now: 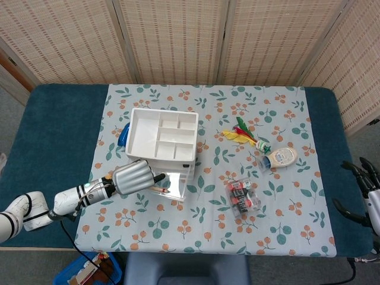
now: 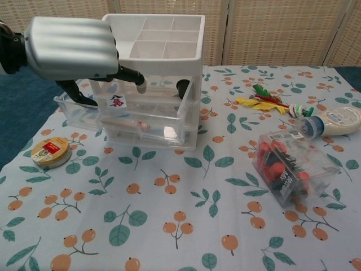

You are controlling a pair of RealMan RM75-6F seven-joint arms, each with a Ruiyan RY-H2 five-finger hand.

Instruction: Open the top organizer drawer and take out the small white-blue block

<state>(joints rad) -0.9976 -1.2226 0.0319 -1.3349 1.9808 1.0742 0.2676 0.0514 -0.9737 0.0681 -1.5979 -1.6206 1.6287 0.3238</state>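
My left hand (image 2: 73, 48) hovers over the open top drawer (image 2: 121, 104) of the clear organizer (image 2: 169, 121), fingers curled loosely downward, holding nothing. I cannot make out the white-blue block. My fingers could snag the drawer wall, dragging the organizer.

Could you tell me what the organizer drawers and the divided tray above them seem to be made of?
The organizer drawers look like clear glossy plastic: contents show through, and highlights glint. The divided tray looks like opaque white plastic, smooth, with thin moulded partitions.
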